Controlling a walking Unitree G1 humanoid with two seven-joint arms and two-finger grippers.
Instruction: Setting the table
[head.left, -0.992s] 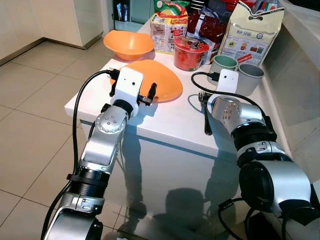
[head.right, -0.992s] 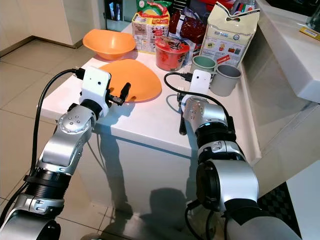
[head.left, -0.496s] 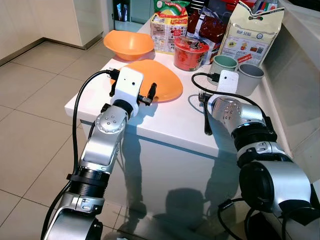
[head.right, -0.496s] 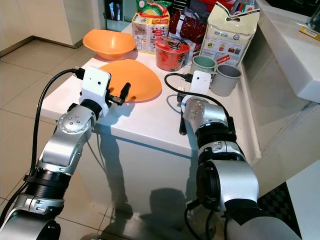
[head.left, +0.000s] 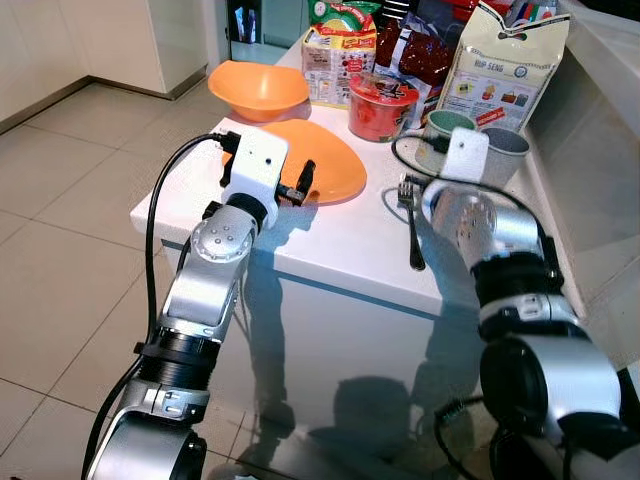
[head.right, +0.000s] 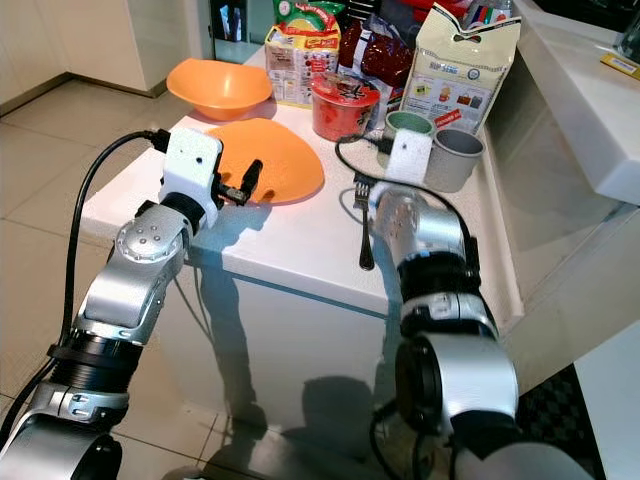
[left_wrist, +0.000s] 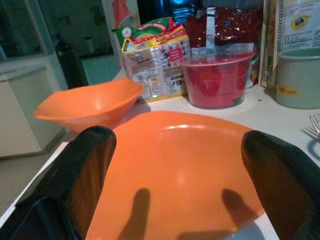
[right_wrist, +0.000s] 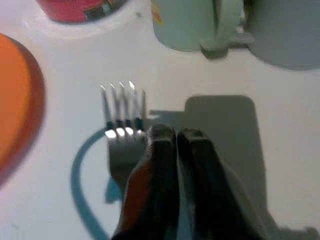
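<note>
We judge the setting only partly done. On our white desk (head.left: 330, 240) the orange plate (head.left: 320, 160) lies flat near the front edge, and the fork (head.left: 411, 222) lies just beside it on the right, tines pointing away from us. Our left claw (left_wrist: 180, 175) hovers at the plate's near rim with fingers wide apart, holding nothing. Our right claw (right_wrist: 175, 137) sits over the fork's neck with fingers pressed together, beside the fork rather than around it. The orange bowl (head.left: 257, 88), two cups (head.left: 470, 140) and the food packets (head.left: 340, 45) stand crowded at the back, not yet laid out.
</note>
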